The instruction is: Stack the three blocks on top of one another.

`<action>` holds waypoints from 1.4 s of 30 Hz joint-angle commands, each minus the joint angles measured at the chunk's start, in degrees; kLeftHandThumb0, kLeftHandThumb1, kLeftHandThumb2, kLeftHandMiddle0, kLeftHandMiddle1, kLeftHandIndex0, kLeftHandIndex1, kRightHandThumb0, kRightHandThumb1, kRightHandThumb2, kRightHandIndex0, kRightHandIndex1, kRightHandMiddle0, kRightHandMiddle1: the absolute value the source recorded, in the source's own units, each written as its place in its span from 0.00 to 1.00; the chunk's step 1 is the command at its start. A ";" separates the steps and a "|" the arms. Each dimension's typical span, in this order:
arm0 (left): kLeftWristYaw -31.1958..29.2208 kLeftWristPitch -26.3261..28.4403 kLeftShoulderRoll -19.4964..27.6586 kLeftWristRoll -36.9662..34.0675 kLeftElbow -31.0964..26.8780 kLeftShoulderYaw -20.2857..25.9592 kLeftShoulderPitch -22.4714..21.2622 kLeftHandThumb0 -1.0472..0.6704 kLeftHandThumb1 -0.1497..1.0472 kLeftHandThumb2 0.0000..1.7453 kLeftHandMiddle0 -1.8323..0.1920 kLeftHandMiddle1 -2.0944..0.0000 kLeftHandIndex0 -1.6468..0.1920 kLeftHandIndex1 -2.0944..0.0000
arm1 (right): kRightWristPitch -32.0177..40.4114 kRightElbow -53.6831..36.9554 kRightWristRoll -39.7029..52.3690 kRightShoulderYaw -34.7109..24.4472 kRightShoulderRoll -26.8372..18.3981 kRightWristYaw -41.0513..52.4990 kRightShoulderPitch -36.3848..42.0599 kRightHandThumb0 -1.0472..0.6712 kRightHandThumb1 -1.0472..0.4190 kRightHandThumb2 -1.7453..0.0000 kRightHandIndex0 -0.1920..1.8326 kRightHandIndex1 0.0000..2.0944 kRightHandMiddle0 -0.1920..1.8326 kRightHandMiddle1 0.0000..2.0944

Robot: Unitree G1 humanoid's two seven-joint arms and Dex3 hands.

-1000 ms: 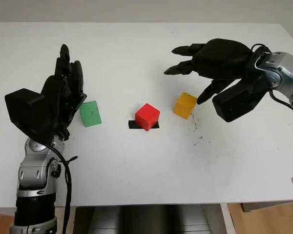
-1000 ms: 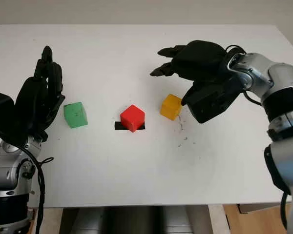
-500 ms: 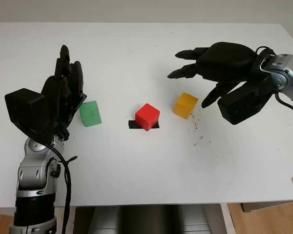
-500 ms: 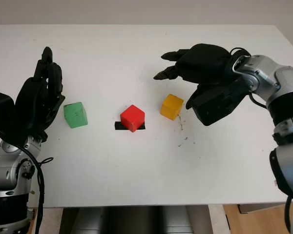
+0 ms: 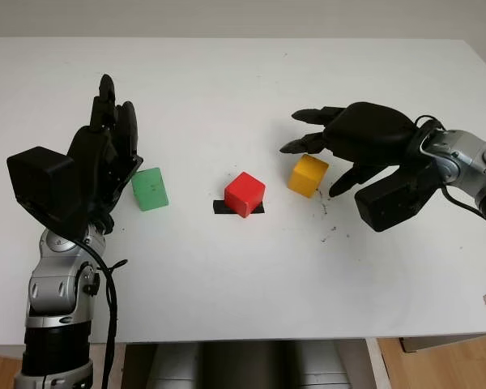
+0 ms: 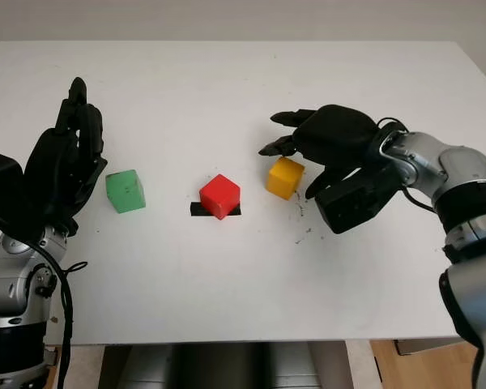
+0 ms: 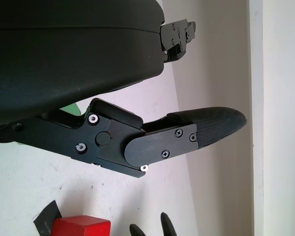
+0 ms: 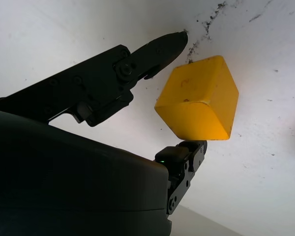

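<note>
1. Blocks sit in a rough row across the middle of the white desk [image 5: 227, 308], none stacked: a green block [image 5: 150, 189] toward the left, a red block [image 5: 245, 194] in the middle, a yellow block [image 5: 308, 176] toward the right.
2. The red block stands on a strip of black tape [image 5: 223, 207] and covers most of it; only the strip's ends show at either side.
3. In the left wrist view the red block [image 7: 81, 226] is cut off by the picture's edge, and the green block [image 7: 71, 106] shows only as a sliver behind the hand's shell.
4. All three blocks are cubes, so none has a long axis. The red one is turned with a corner toward the desk's near edge; the yellow one is also turned, with an edge facing the robot; the green one sits nearly square, slightly twisted.
5. The right hand [image 5: 340, 146] is open and holds nothing. It hovers over the yellow block, with fingers [image 5: 308, 144] reaching past its far side and the thumb just beside its right face. Whether any fingertip touches the block is hard to tell; in the right wrist view a gap shows beside the yellow block [image 8: 199, 98].
6. The left hand [image 5: 105, 154] is open, upright, just left of the green block and apart from it.
7. Dark specks [image 5: 330, 231] mark the desk near the yellow block.
</note>
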 commanded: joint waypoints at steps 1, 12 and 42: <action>-0.15 -0.05 0.39 -0.07 -0.92 0.10 0.21 0.13 1.00 0.38 1.00 1.00 1.00 1.00 | -0.43 0.84 -0.28 0.45 0.40 -1.18 -0.13 0.32 0.19 0.97 0.18 0.03 0.37 0.05; -0.42 0.10 0.68 0.04 -0.61 0.01 0.01 0.13 1.00 0.38 1.00 1.00 1.00 1.00 | -2.29 3.51 -3.00 2.54 0.57 -11.30 -1.38 0.37 0.14 0.96 0.26 0.05 0.51 0.11; -0.87 -0.21 0.41 -0.17 -0.24 -0.04 0.43 0.13 1.00 0.39 1.00 1.00 1.00 1.00 | 16.94 3.03 35.65 -19.17 8.81 32.18 -0.50 0.41 0.08 0.97 0.23 0.02 0.27 0.69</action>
